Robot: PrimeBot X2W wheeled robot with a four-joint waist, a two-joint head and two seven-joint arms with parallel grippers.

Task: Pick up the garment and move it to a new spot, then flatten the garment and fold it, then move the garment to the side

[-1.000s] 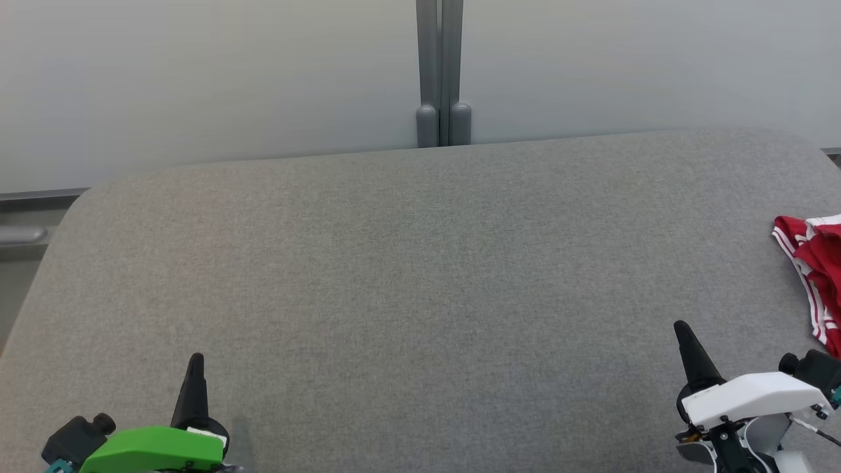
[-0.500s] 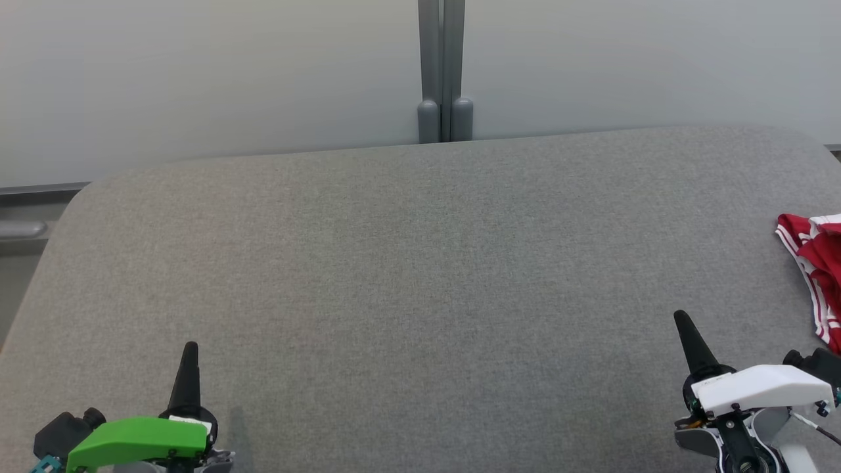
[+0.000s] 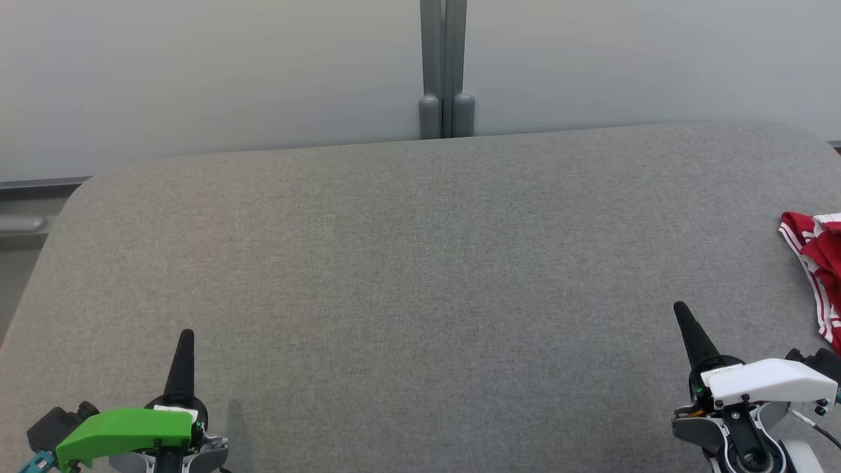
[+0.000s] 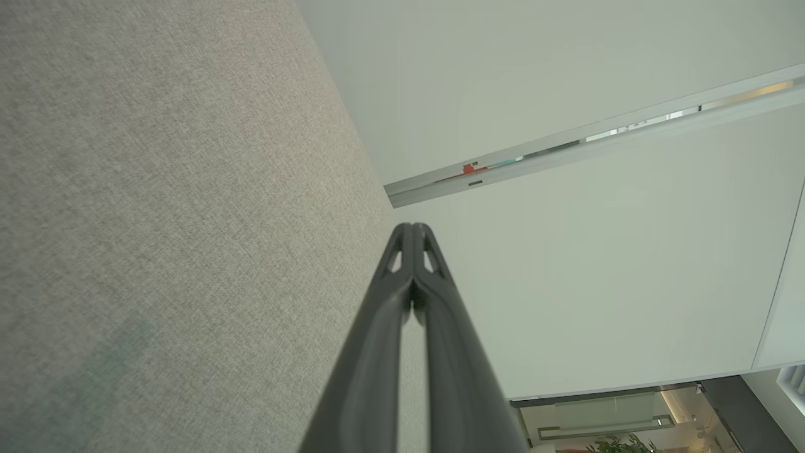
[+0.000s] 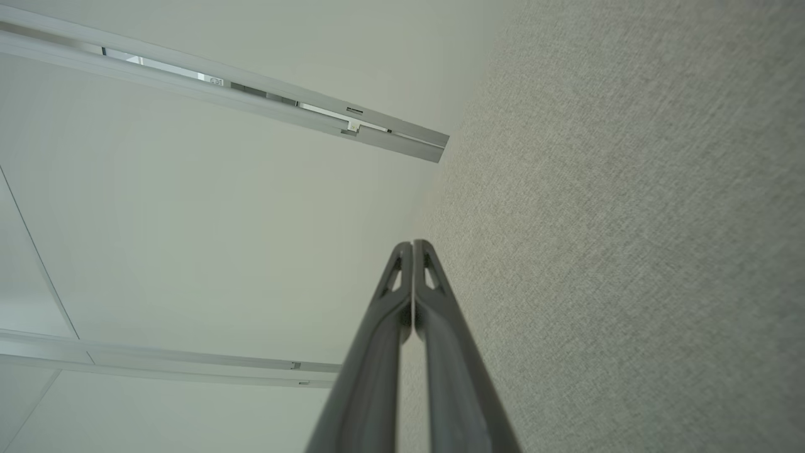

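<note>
Left gripper (image 3: 187, 336) and right gripper (image 3: 681, 310) creep forward, clenched, empty; my view shifts too. Garment (image 3: 824, 255) lies at right edge of table (image 3: 420, 263), half off-frame; I can't judge folding.

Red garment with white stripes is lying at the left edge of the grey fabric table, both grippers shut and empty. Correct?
Not quite. The red garment with white stripes lies at the right edge of the grey fabric table, past the right gripper, as the head view shows. The rest holds: the left gripper and the right one are shut and empty.
</note>
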